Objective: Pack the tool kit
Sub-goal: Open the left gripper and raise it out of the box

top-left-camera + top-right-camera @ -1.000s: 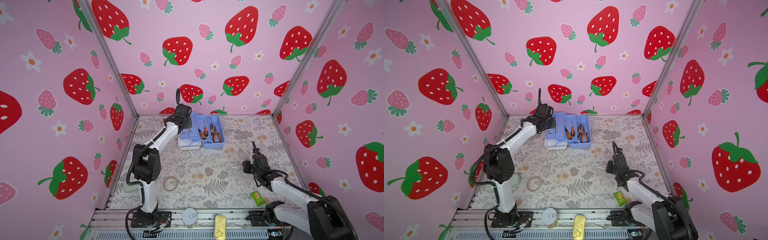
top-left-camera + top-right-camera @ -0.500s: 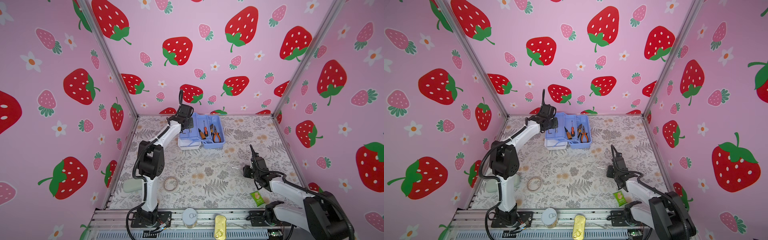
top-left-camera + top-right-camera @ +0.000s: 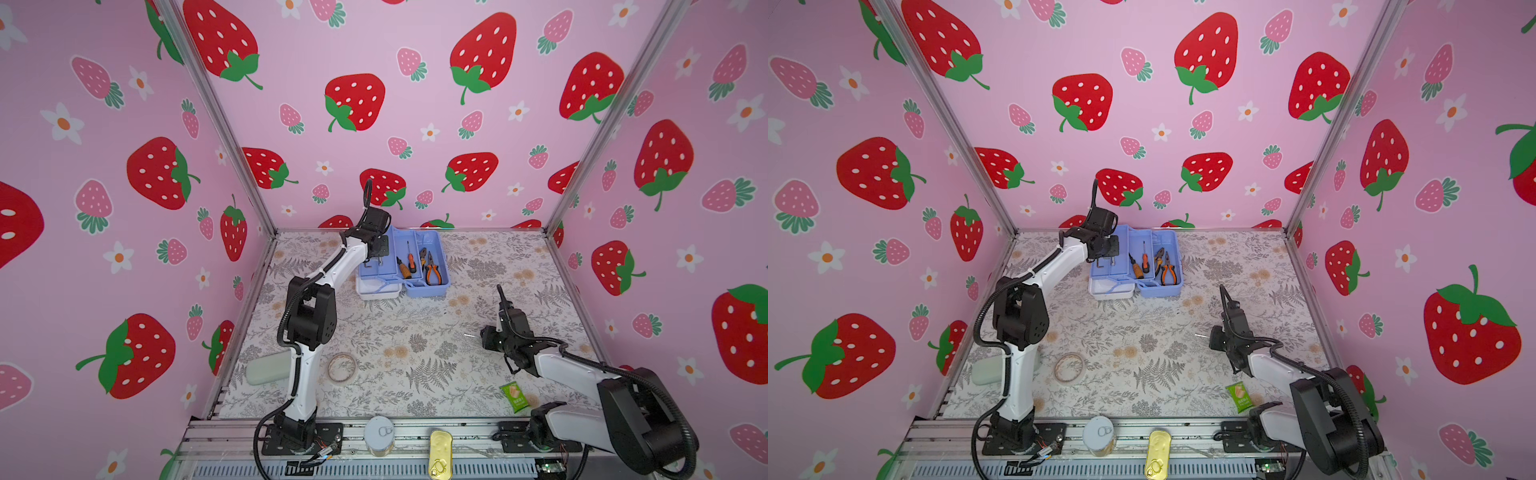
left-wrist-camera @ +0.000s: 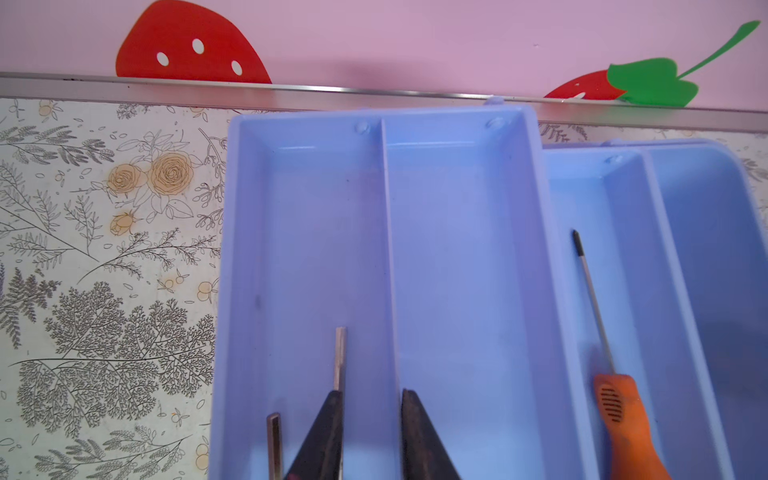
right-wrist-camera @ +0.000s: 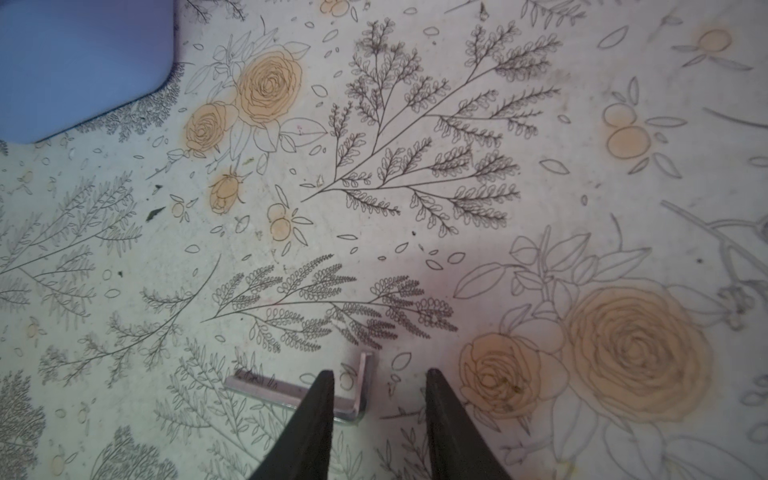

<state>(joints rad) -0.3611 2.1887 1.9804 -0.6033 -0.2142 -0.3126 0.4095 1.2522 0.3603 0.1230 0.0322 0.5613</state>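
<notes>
Left hand (image 4: 371, 392), apart, slid across the tray (image 4: 311, 228); right hand (image 5: 380, 371), apart, above floral tabletop (image 5: 540, 187).

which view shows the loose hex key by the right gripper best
The right wrist view: the hex key lies large on the table by the right gripper, its L-shape plain. In both top views it is only a tiny silver sliver. The left wrist view does not show it.

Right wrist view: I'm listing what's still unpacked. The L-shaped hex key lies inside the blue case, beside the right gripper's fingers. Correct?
No. The L-shaped hex key lies on the floral table, outside the blue case. The right wrist view shows it there, beside the fingers of the right gripper.
</notes>
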